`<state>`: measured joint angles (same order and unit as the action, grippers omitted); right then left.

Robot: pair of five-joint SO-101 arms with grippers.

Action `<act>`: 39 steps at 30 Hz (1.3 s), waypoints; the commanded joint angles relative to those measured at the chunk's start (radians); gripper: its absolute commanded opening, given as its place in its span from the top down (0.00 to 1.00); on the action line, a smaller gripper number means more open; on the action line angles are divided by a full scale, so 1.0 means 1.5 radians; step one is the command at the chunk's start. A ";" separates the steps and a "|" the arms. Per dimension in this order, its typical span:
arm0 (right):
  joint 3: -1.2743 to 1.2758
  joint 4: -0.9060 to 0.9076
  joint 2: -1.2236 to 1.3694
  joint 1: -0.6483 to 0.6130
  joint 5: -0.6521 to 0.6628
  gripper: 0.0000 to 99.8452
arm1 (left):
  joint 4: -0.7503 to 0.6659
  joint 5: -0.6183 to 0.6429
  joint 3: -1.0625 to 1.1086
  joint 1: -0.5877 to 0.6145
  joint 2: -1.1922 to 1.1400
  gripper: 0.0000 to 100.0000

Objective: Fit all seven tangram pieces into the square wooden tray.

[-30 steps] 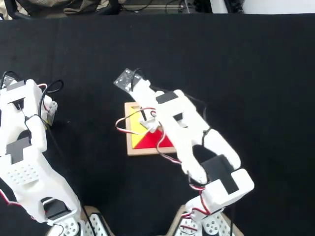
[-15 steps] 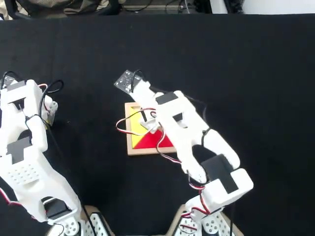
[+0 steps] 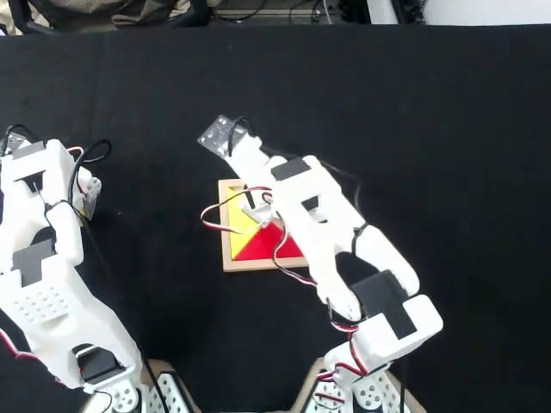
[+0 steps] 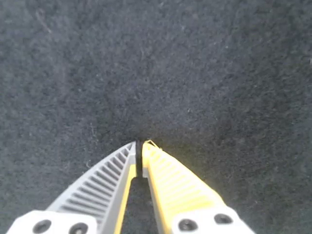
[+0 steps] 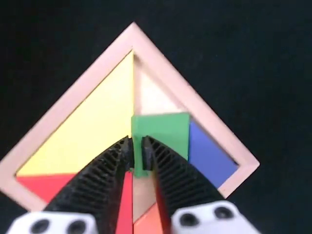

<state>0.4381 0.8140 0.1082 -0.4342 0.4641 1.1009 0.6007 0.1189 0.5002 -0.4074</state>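
Pinching green square by one edge: right gripper clamped on it, mid-tray | square touches yellow triangle and blue piece; bare wood gap between square and a tray corner | left gripper fingertips together over open black bench, well apart from tray.

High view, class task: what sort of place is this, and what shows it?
Probably a robotics lab bench. A white left arm and right arm stand at a table under black cloth. A wooden tray of tangram pieces lies under the right arm, whose right pincer grips a green piece.
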 commanded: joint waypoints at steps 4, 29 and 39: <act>-0.032 -0.069 -0.026 -0.010 -0.020 0.99 | -0.012 -0.002 -0.007 -0.008 0.025 0.97; 0.029 0.010 -0.193 0.079 -0.020 0.99 | -0.013 -0.003 -0.007 -0.011 0.026 0.97; 0.317 0.040 -0.510 0.219 -0.054 0.96 | -0.013 -0.004 -0.007 -0.033 0.025 0.97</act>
<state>0.8569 0.8462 -0.5669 -0.1473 0.4319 1.0994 0.6007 0.1189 0.4879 -0.4074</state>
